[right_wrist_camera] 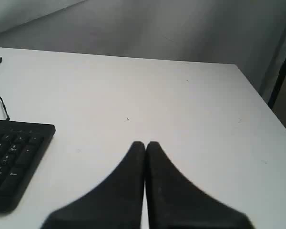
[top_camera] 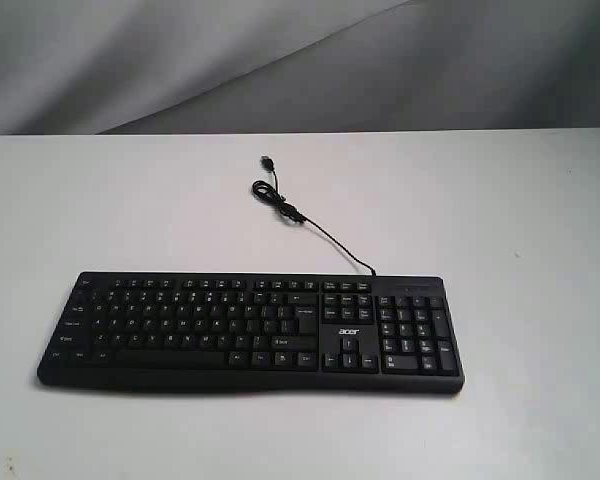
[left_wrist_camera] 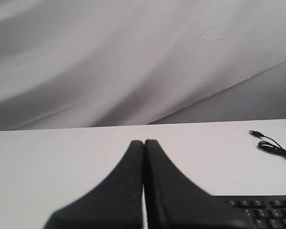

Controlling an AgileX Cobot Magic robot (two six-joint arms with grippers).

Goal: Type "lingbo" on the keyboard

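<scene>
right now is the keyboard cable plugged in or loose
Loose. The cable runs from the keyboard and its plug lies bare on the white table, joined to nothing.

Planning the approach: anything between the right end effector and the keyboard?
Nothing; the right wrist view shows bare table between the right end effector and keyboard.

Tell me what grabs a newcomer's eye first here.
The black keyboard lies across the white table, its cable curling away behind it to a loose plug. In the wrist views the left gripper and right gripper are both shut, each near one end of the keyboard.
</scene>
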